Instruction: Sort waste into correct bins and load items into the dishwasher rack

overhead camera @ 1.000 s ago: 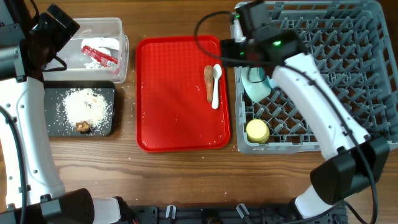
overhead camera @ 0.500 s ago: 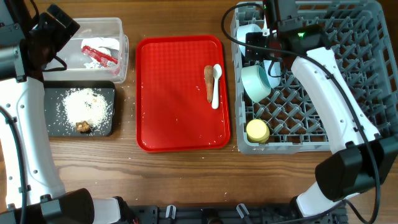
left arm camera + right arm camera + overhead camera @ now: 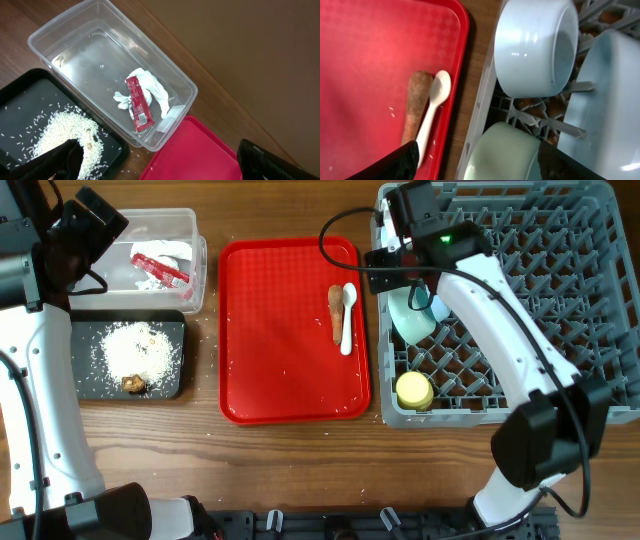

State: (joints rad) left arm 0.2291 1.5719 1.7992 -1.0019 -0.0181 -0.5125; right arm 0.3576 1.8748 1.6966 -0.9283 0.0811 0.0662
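The right pincer [image 3: 475, 167] hangs over the left edge of the grey dishwasher rack [image 3: 560, 270]. Its two dark fingers are partly spread with nothing between them. In the right wrist view, a pale blue bowl [image 3: 535, 47] lies on its side among the pegs, its opening turned to the right. Just below it is a pale green bowl [image 3: 410, 320], and to the right is a larger pale blue dish [image 3: 610, 100], cut off by the frame edge. A yellow cup [image 3: 414, 390] sits in the rack's front left corner.

Beside the rack, on the wooden worktop [image 3: 300, 460], lies the flat red tray [image 3: 280, 330]. Near its right rim, a tapered orange-brown carrot piece [image 3: 335, 313] and a white plastic spoon [image 3: 347, 320] lie side by side, touching, with the spoon's bowl pointing away from the robot.

The left pincer [image 3: 160, 165] hovers above the far left of the worktop. It is open wide and holds nothing, and its fingertips show at the bottom corners of the left wrist view. Below it, the clear plastic tub [image 3: 180, 218] holds the crumpled red-and-white wrapper [image 3: 162, 270]. The black tray [image 3: 85, 370] lies just in front of the tub. It carries a heap of white rice grains [image 3: 140, 348], with stray grains scattered around it, and a small brown food lump [image 3: 133, 384] near its front edge.
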